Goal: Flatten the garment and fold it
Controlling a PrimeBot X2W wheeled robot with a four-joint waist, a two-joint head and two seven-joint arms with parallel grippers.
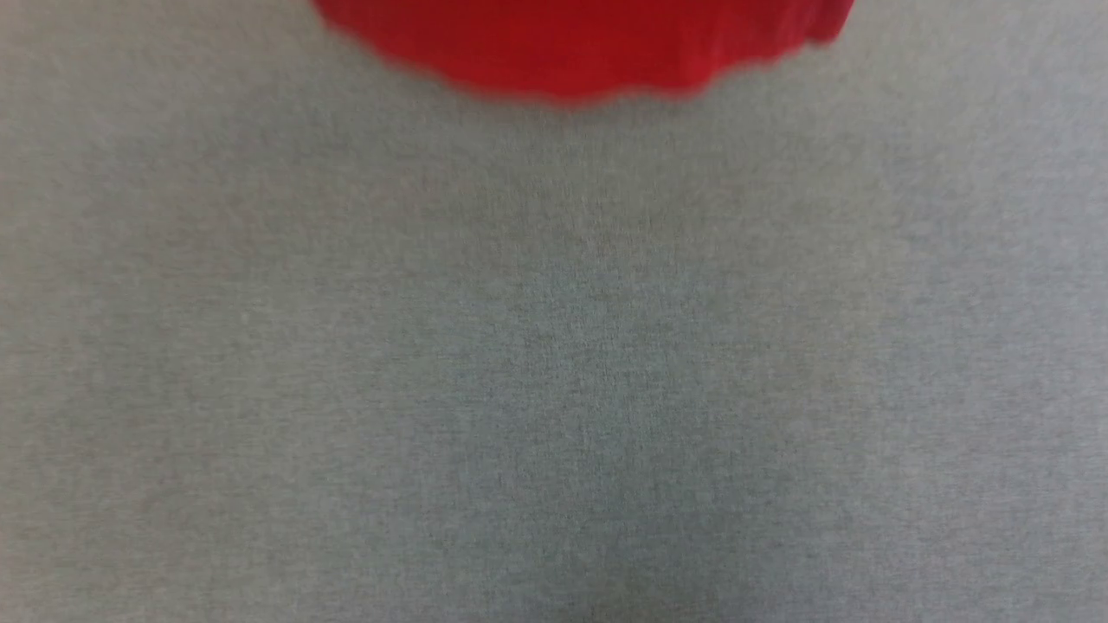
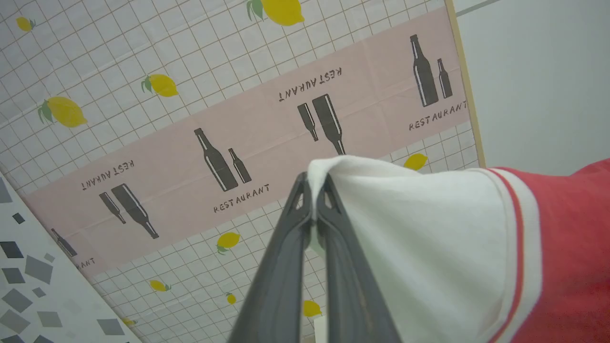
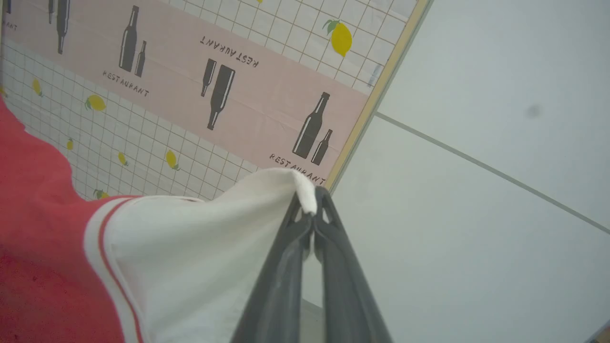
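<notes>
Head view: a red jersey-style garment with white short sleeves edged in red stripes (image 1: 580, 48) shows as a blurred red curved edge at the top of the frame. Below it lies the grey, cloth-textured tabletop (image 1: 554, 389). Cannot tell whether the red edge touches the tabletop.

Left wrist view: the left end effector (image 2: 312, 193) is clenched, its two dark fingers pressed together on a fold of the garment's white sleeve (image 2: 419, 228). A nub of white cloth pokes out just above the tips. The sleeve spreads to the right of the fingers, then meets a white band with a red stripe (image 2: 519, 247), then the red body at the frame's right edge.

Right wrist view: the right end effector (image 3: 314, 202) is likewise clamped on the other white sleeve (image 3: 200, 247), with a small tuft of cloth at the tips. This sleeve runs left of the fingers to its red-striped band (image 3: 102, 238) and the red body at lower left.

Background, both wrist views: a white grid-patterned panel with yellow lemons (image 2: 200, 71), crossed by a pink band with dark bottle shapes and the word "RESTAURANT" (image 2: 267, 138). A pale plain wall (image 2: 538, 81) lies beside the panel's wooden edge. A white surface with scattered grey squares (image 2: 28, 286) sits at the lower left of the left wrist view.
</notes>
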